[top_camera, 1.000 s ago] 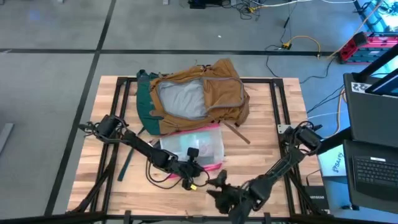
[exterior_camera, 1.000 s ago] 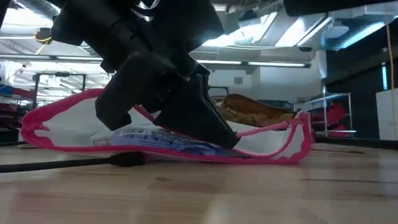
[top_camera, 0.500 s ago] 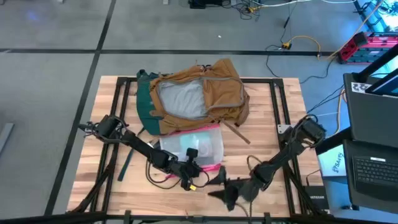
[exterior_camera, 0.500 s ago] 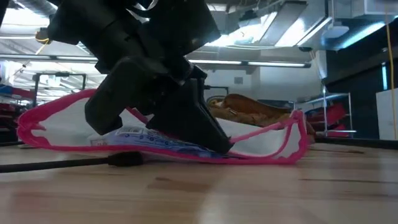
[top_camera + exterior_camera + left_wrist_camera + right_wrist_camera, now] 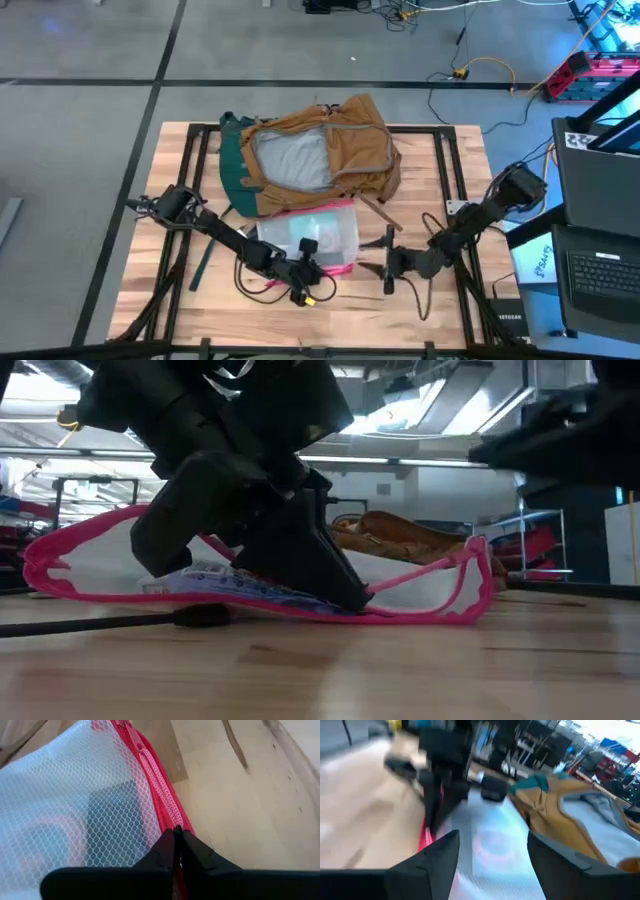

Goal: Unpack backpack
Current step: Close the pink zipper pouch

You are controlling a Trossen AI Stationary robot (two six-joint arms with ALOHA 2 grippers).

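The tan-brown backpack (image 5: 345, 150) lies open on the far middle of the table, its grey lining (image 5: 290, 160) up and its teal back panel (image 5: 232, 165) toward the left. A clear pink-edged zip pouch (image 5: 320, 232) lies flat just near of it. My left gripper (image 5: 322, 268) is shut on the pouch's near edge. My right gripper (image 5: 388, 265) hovers open to the right of the pouch, facing it. The right wrist view shows the pouch (image 5: 490, 845) and backpack (image 5: 570, 815) beyond the open fingers. My left gripper pinches the pouch's pink zipper edge (image 5: 170, 817) between its two fingers, at the pouch's near side toward its right corner. The fingers (image 5: 345, 592) slant down from the near left. The pouch rests on the table, its pink-edged ends (image 5: 480, 575) curling up.
A dark strap (image 5: 203, 262) lies on the left of the table and a brown strap (image 5: 380, 212) runs off the backpack toward the right. A black cable with a yellow plug (image 5: 314, 298) lies by the left gripper. Black frame rails (image 5: 445, 150) cross the tabletop.
My right gripper has gone from the table's near edge toward the far edge and up, turning to face the pouch. The left gripper has kept its hold on the pouch's edge.
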